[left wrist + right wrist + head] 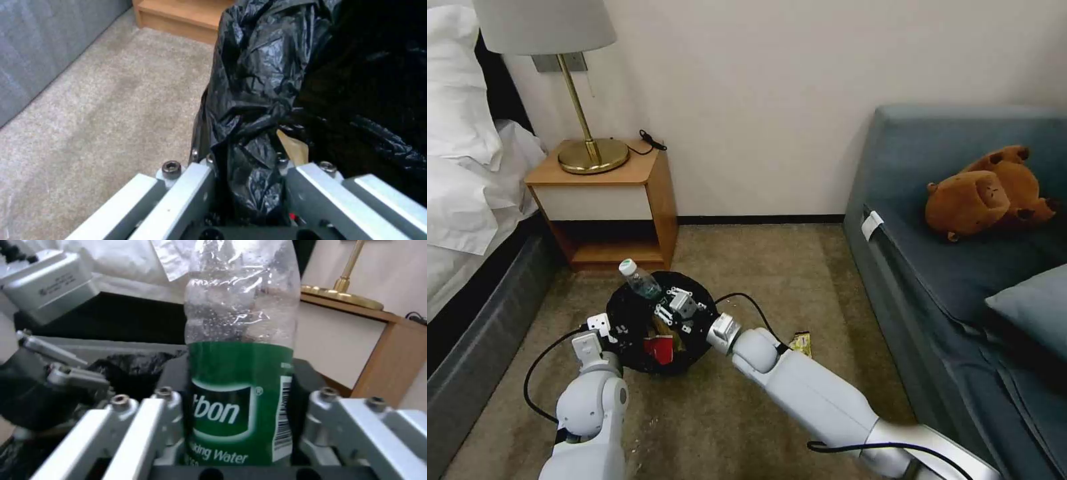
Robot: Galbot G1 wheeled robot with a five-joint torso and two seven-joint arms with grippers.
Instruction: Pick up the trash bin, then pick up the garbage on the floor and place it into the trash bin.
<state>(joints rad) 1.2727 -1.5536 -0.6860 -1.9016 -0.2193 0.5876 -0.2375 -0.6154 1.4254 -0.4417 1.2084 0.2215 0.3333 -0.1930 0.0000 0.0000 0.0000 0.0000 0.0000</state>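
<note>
Head view, lower centre: left tool (pixel 606 328) clamping trash bin (pixel 627 313) rim, right tool (pixel 675 303) holding bottle (pixel 639 279) above. Red wrapper (pixel 658 349) inside; gold wrapper (pixel 802 343) left on carpet.

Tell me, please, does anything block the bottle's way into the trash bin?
Nothing visible does. The right gripper holds the bottle over the trash bin, gripped at its rim by the left gripper.
</note>
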